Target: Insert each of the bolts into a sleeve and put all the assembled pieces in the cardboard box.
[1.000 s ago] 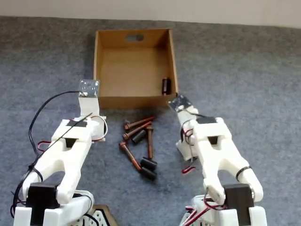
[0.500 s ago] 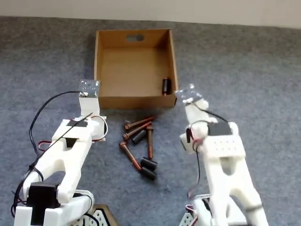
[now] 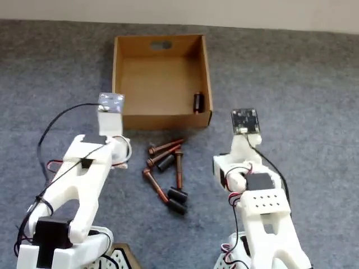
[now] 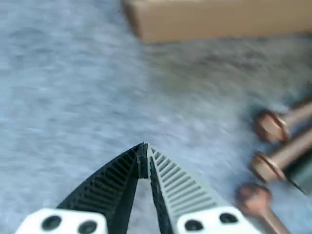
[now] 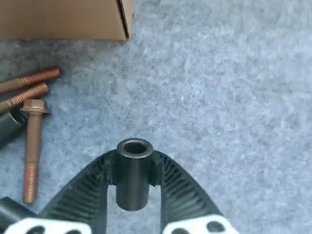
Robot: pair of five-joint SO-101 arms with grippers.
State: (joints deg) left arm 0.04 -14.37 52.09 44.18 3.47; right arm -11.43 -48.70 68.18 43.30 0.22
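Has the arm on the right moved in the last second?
Yes. The right arm swung rightward, away from the front corner of the brown cardboard box.

We see the cardboard box (image 3: 162,121) open at the far middle of the grey-carpeted bench (image 3: 303,84), with one black sleeve (image 3: 198,101) resting inside by its near right corner. Just in front, four copper bolts (image 3: 179,168) lie clustered with three black sleeves (image 3: 177,195) among them. The left arm (image 3: 84,174) flanks the cluster on one side, its wrist near the box's front left corner, and the right arm (image 3: 261,207) flanks the other.
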